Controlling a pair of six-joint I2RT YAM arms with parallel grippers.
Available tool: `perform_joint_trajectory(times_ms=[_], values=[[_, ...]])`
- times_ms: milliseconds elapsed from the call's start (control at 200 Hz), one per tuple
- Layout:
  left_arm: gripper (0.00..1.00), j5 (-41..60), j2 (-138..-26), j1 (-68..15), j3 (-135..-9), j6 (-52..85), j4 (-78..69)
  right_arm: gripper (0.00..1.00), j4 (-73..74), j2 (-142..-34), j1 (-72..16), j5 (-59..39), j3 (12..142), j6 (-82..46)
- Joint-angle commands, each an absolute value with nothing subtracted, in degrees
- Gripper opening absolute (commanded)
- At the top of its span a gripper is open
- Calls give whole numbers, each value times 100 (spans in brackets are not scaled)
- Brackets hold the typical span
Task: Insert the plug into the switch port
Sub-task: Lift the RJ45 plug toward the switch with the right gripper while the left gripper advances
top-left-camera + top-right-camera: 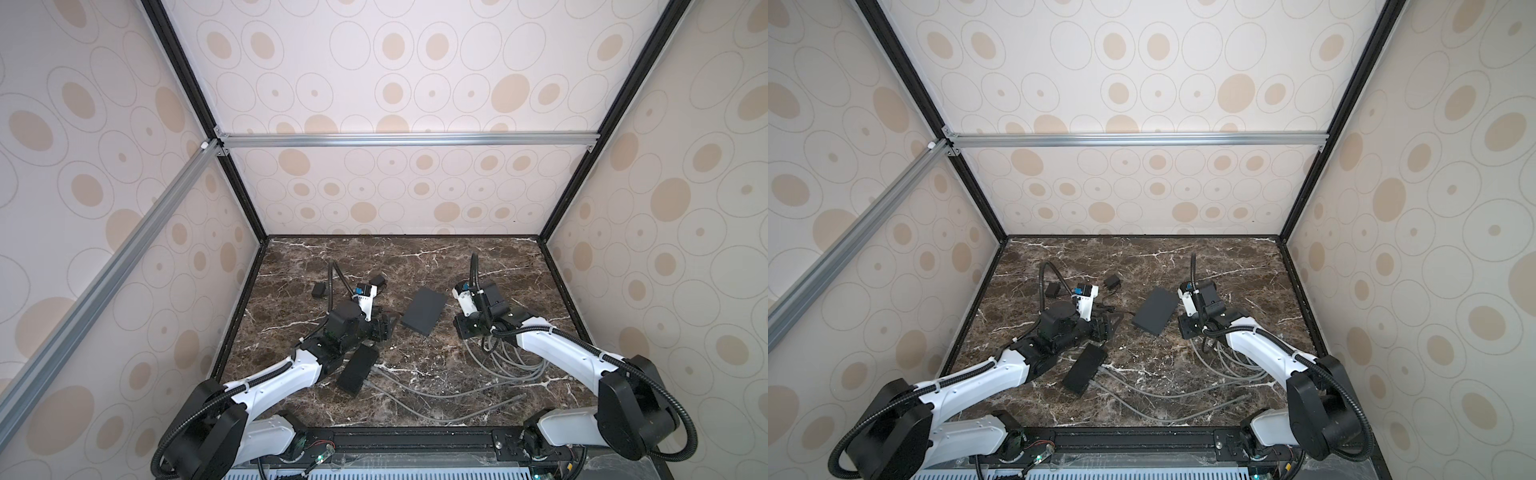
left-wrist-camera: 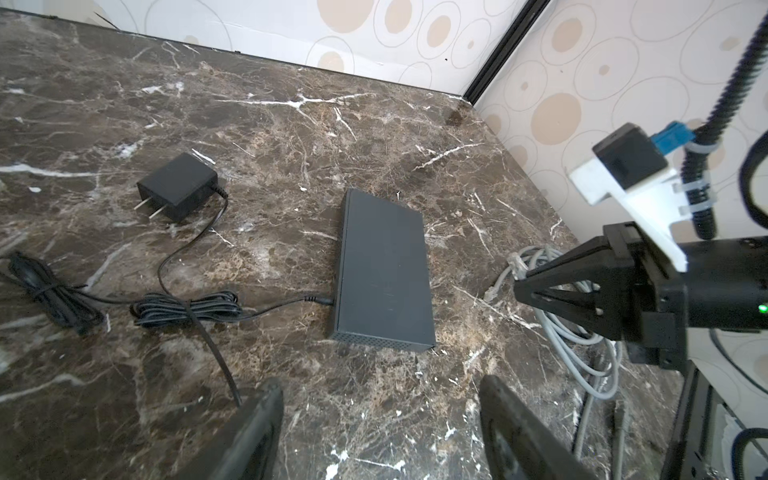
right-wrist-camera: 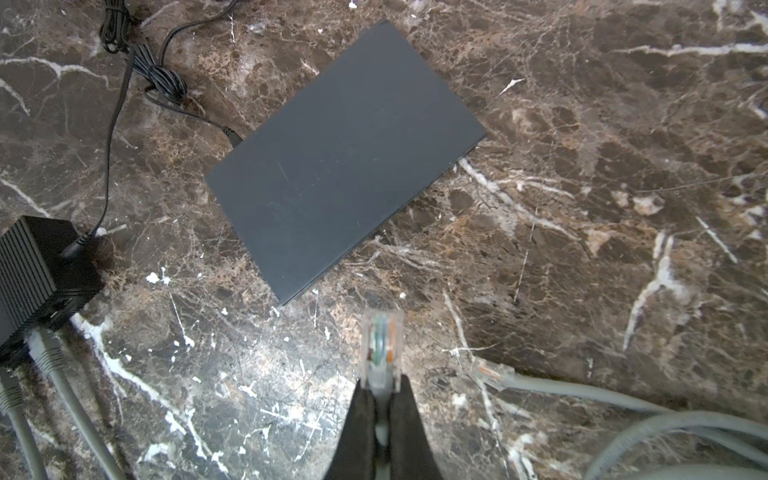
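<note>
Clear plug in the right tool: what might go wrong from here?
1. The right tool pinches the plug only at its rear, so it may twist when pushed.
2. The switch lies unheld; the left tool is open and apart, so it may slide.
3. Tangled grey cables could tug.

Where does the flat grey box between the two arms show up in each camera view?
Both top views: the box sits just below the picture's middle.
Left wrist view: the box is in the middle of the picture.
Right wrist view: the box is in the middle, beyond the plug held by the right tool.
Shared landmark: grey cables near the box.
</note>
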State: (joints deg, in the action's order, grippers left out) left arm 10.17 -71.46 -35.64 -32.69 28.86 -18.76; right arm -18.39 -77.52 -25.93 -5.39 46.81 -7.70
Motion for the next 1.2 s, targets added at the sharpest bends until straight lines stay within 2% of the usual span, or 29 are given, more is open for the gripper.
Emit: perform_joint_trajectory(times_ms=[0, 215, 545, 710, 925, 990, 1045, 1195], values=[[77, 1002, -7553, -3504, -3663, 2463, -1945, 0, -1889, -7794, -2626, -472, 4669, -914], [77, 941, -8238, -3370, -4030, 1934, -1970, 0, -2360, -8254, -2630, -400, 5025, -946], [79, 1422, -7578, -2757, -2778, 2737, -3154, 0, -2070, -8588, -2692, -231, 4814, -1267], [76, 1506, -7181, -2735, -2258, 3010, -3567, 0, -1825, -8711, -2772, -120, 4698, -1414], [79, 1372, -6694, -2745, -1808, 3180, -3770, 0, -1371, -9060, -2951, -73, 4738, -1543], [82, 1385, -6623, -2737, -1722, 3221, -3784, 0, -1287, -9200, -3018, -8, 4823, -1566], [98, 1358, -6517, -2735, -1614, 3282, -3824, 0, -1204, -9279, -3076, 38, 4881, -1581], [98, 1237, -6120, -2742, -1294, 3407, -3867, 0, -1017, -9533, -3197, 190, 5054, -1623]])
